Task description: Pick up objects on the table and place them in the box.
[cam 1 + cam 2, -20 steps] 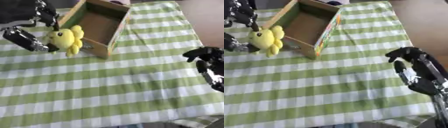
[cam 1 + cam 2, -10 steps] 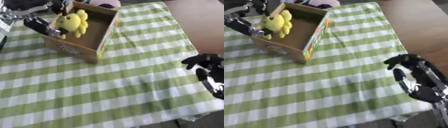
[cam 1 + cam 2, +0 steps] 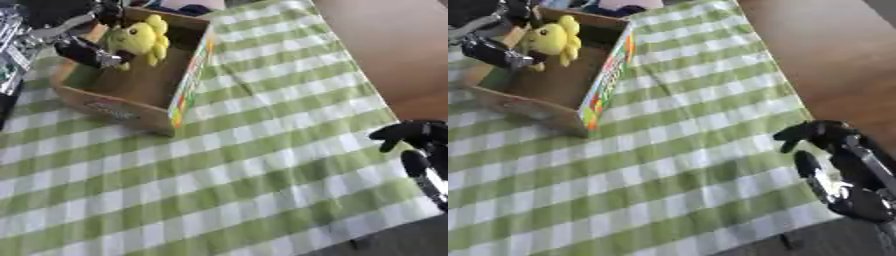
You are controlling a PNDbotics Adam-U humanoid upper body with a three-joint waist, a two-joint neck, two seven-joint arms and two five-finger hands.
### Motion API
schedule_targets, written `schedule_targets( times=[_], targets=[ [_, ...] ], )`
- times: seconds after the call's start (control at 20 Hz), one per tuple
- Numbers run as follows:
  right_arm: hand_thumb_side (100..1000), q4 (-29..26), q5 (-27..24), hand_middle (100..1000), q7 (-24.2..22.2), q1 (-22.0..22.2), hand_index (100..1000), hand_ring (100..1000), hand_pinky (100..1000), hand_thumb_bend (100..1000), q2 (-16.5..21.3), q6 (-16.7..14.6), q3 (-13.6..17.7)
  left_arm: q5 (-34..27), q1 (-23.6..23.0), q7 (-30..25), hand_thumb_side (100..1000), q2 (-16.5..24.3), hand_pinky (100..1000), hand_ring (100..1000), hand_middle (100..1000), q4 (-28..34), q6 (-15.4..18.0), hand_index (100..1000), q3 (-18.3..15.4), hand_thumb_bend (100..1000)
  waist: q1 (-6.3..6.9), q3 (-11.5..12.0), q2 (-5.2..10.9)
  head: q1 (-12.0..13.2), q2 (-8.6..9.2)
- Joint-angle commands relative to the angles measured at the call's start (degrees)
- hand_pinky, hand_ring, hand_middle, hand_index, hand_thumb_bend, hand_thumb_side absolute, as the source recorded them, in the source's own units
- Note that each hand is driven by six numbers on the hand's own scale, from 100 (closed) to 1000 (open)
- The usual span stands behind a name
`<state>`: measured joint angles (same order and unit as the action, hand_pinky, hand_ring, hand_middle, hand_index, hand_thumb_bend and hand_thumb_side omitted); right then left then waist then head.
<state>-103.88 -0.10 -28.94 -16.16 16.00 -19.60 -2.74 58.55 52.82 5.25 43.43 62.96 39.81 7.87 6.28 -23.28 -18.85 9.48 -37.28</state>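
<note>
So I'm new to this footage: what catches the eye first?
The bright yellow plush toy, held by the left hand over the open brown cardboard box at upper left. Then the green-and-white checked tablecloth, and the idle right hand at the right edge.

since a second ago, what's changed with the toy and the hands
The left hand has carried the yellow toy from outside the box's near wall to over its open inside, and is still moving with it. The whole picture has shifted, so the camera moved. The right hand stays idle at the right edge, holding nothing.
</note>
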Motion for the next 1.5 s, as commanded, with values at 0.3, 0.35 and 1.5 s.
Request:
schedule_targets(
  times=[0.3,0.35,1.5],
  targets=[
    [533,-1.06,-0.17,534,0.16,-0.56,738,739,783,100,0.29,0.08,0.36,7.44,0.01,5.44,427,1.07,642,638,664,-1.11,-1.3,761,-0.59,640,-0.22,-0.09,0.88,0.74,0.58],
    [533,-1.06,-0.16,534,0.17,-0.54,738,739,783,100,0.29,0.08,0.37,7.82,-0.17,5.62,447,1.18,655,656,687,-1.03,-1.35,774,-0.5,661,-0.27,0.02,0.93,0.72,0.57],
    [526,-0.74,0.24,534,1.65,1.51,738,739,783,100,0.48,-0.1,2.11,-57.53,-35.8,-16.89,498,8.07,572,545,571,51.11,-10.22,821,-7.45,100,-4.96,12.51,2.71,1.15,-2.17]
  ],
)
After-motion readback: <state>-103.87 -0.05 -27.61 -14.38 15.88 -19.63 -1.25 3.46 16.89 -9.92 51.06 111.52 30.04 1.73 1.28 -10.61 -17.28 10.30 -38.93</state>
